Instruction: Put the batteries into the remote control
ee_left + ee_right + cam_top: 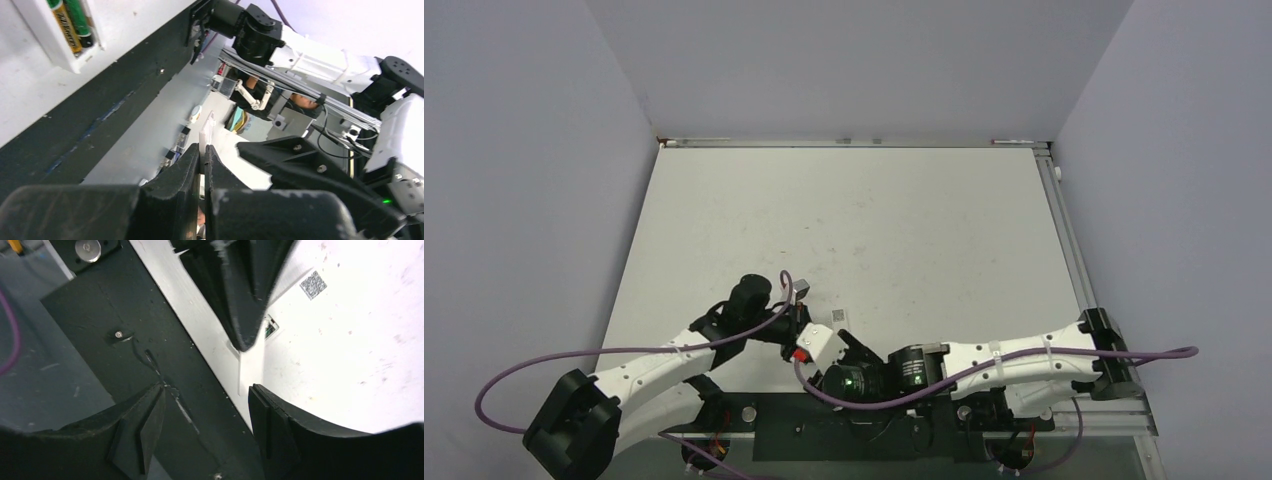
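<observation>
The white remote control (pixel 47 37) lies recess-up on the table in the left wrist view. Two batteries sit side by side in its recess, one gold-orange (pixel 65 24) and one green (pixel 80 17). My left gripper (pixel 202 147) is shut on a thin white cover plate (pixel 206 131) that sticks out past its tips. My right gripper (pixel 206 390) is open and empty, close beside the left fingers (pixel 240 290). In the top view both grippers, left (pixel 799 322) and right (pixel 849 345), meet near the table's front edge and hide part of the remote.
A black base plate (pixel 125 340) runs along the table's near edge (pixel 200 315) under the right gripper. A small square code sticker (pixel 838 316) lies on the white remote just beyond the grippers. Walls close the table on three sides.
</observation>
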